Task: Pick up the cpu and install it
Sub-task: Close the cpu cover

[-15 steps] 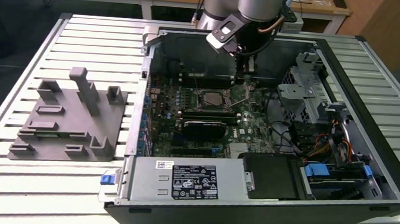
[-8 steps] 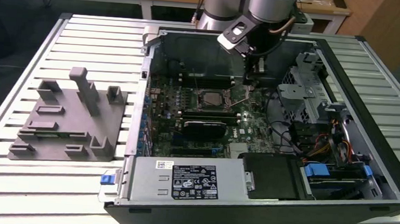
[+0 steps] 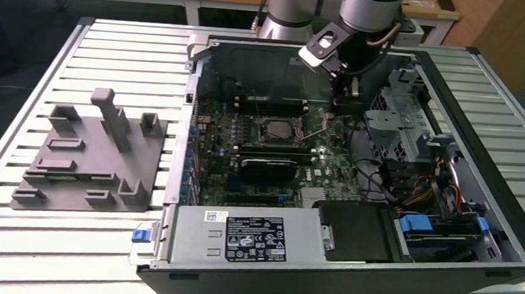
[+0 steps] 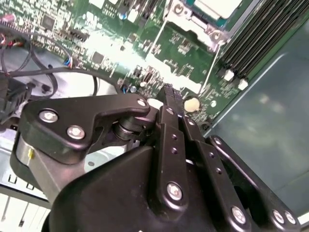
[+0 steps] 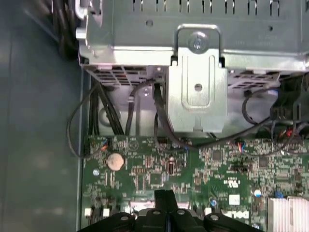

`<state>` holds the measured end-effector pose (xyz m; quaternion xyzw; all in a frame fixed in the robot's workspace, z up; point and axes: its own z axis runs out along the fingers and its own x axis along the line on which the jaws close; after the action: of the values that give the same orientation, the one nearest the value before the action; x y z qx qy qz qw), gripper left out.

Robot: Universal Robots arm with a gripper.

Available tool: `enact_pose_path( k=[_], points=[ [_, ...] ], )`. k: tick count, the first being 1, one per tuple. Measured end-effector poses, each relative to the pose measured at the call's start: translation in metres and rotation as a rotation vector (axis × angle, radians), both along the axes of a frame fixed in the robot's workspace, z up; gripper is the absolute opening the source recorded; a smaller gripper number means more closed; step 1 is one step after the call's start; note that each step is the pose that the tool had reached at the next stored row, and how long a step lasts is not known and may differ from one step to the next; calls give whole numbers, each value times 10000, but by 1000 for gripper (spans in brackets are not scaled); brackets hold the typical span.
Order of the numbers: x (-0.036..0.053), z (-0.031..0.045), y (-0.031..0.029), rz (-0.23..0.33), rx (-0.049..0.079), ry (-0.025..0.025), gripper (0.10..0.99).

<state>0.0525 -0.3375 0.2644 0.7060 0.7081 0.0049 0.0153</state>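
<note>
Gripper [image 3: 343, 104] is down inside the open computer case [image 3: 327, 291], over the far part of the motherboard [image 3: 329, 175]. In both wrist views its fingers [image 4: 169, 104] are pressed together with nothing between them. The cpu [image 3: 276, 129] lies flat in the socket frame at mid-board, pale top up. It sits to the exterior view's left of the gripper tips and a little nearer, apart from them. A black-and-white printed label [image 3: 257, 239] is on the metal power-supply box [image 3: 193, 238] at the near edge; white lettering marks the green board
</note>
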Motion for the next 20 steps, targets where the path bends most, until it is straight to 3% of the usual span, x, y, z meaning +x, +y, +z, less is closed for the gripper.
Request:
enact_pose_path(
  k=[6, 15, 20],
  points=[
    [74, -81, 0, 0, -2, 3, 106],
    [89, -228, 0, -1, -8, 3, 106],
    [90, -266, 0, -1, -9, 3, 106]
  ],
)
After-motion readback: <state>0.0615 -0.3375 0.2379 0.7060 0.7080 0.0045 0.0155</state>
